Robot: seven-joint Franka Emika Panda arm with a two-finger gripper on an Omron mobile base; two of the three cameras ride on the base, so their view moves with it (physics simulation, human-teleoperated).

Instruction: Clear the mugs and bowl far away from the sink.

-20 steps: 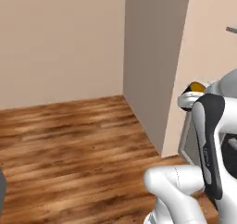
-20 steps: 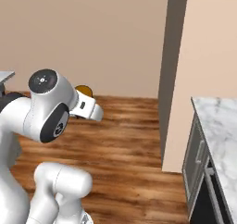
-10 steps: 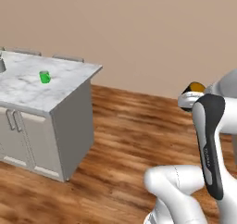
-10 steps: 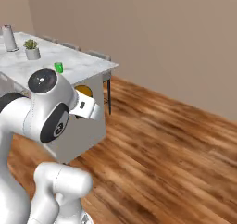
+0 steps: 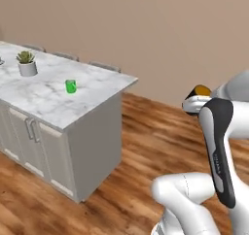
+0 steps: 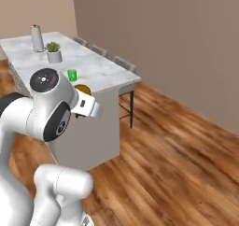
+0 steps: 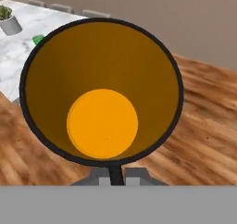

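Note:
My gripper point(image 7: 112, 173) is shut on the black mug point(image 7: 102, 93), whose orange-yellow inside faces the hand camera. The same mug point(image 5: 200, 90) peeks out above the white hand, held in the air over the wooden floor, off the end of the island. From the right base view the black mug point(image 6: 83, 88) shows just behind the white hand. The bright green mug point(image 5: 71, 86) stands upright on the marble island top point(image 5: 44, 100), near its end, and the green mug point(image 6: 72, 75) is apart from the gripper. The bowl and the sink are out of view.
A white pot with a plant point(image 5: 27, 66) stands on the island beyond the green mug, and a grey canister point(image 6: 36, 38) stands further back. Chairs point(image 6: 122, 64) line the island's far side. Open wooden floor point(image 5: 146, 142) lies between the island and the beige wall.
The base has turned, so the whole scene has swung: a bare corner gave way to the island, which now sits nearer in view. The gripper has kept the black mug.

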